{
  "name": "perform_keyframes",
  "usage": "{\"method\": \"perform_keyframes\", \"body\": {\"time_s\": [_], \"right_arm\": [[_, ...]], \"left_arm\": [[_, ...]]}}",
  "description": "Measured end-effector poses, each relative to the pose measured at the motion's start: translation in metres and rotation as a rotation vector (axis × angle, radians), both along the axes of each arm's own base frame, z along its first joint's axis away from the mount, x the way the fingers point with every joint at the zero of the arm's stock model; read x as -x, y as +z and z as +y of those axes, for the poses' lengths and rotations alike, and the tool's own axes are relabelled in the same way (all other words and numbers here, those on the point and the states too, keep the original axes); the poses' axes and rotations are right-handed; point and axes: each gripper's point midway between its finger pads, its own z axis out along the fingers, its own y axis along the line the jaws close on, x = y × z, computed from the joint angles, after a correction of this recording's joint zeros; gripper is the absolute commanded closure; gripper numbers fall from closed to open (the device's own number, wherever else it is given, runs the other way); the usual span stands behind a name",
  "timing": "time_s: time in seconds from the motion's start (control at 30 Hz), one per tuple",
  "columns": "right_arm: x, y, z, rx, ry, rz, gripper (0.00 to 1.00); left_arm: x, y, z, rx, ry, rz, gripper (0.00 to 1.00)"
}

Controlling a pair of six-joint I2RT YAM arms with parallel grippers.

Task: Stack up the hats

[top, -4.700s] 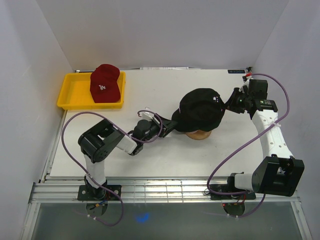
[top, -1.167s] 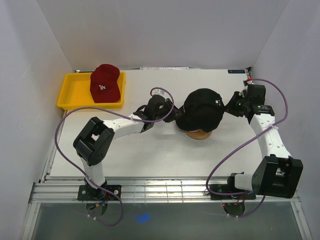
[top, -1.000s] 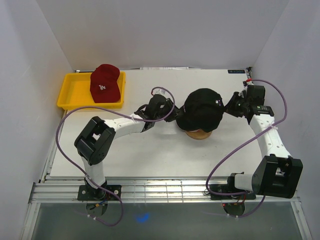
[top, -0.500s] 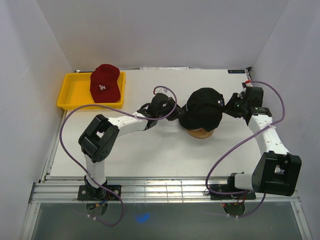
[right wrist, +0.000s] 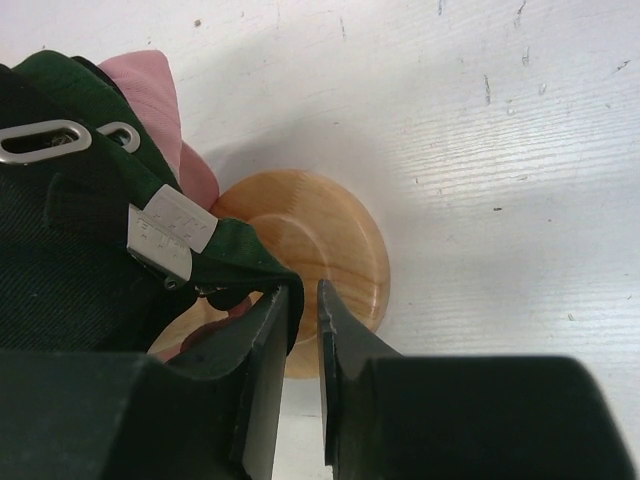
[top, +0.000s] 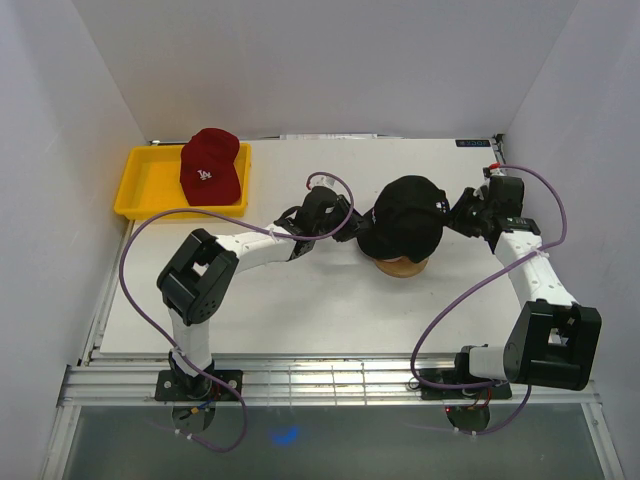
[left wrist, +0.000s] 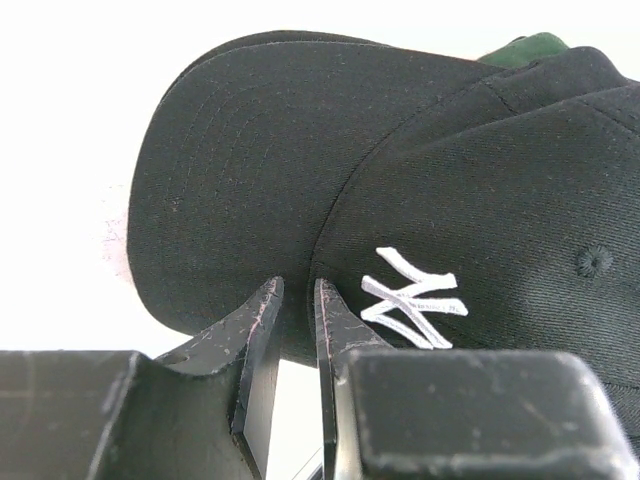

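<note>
Evidently four caps are showing (probably light, floppy-crowned, best gripped by stiff brim or strap): the black cap is sitting mid-frame over the green and pink caps, the red cap upper left. The left hand is pinching the black brim narrowly, the right hand the green rear edge.

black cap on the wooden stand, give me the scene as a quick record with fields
stand: round wooden pedestal stand
on stand: black fabric baseball cap with white NY logo; dark green and pink fabric showing at its edge
left hand: pinching the black cap's brim
right hand: jaws narrow at the caps' rear edge, grip unclear
unstacked: red fabric baseball cap, in shallow yellow plastic tray
</note>
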Motion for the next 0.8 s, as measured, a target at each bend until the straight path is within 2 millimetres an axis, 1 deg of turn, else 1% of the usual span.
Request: {"method": "perform_keyframes", "body": {"time_s": [0.27, 0.37, 0.5, 0.57, 0.6, 0.67, 0.7, 0.77, 0.8], "right_arm": [[-0.002, -0.003, -0.002, 0.006, -0.009, -0.005, 0.78], [0.0, -0.01, -0.003, 0.007, -0.019, 0.005, 0.77], [-0.002, -0.011, -0.004, 0.007, -0.029, 0.001, 0.76], [-0.002, -0.011, -0.005, 0.008, -0.032, 0.002, 0.72], [-0.002, -0.011, -0.005, 0.007, -0.033, 0.003, 0.68], [-0.001, -0.011, -0.006, 0.009, -0.039, 0.005, 0.65], [0.0, -0.011, -0.008, 0.011, -0.043, 0.007, 0.61], [0.003, -0.01, -0.009, 0.014, -0.05, 0.016, 0.56], [0.004, -0.01, -0.01, 0.016, -0.053, 0.021, 0.5]], "left_arm": [[0.0, -0.001, 0.001, -0.012, 0.006, 0.008, 0.71], [0.001, -0.009, 0.004, -0.038, 0.011, 0.027, 0.71], [0.005, -0.018, 0.008, -0.072, 0.01, 0.05, 0.71], [0.008, -0.023, 0.01, -0.091, 0.007, 0.063, 0.71], [0.009, -0.026, 0.011, -0.1, 0.006, 0.069, 0.71], [0.011, -0.028, 0.013, -0.111, 0.004, 0.075, 0.71], [0.012, -0.03, 0.013, -0.117, 0.002, 0.078, 0.71], [0.013, -0.032, 0.014, -0.126, 0.0, 0.084, 0.71], [0.014, -0.033, 0.015, -0.131, -0.001, 0.086, 0.71]]}}
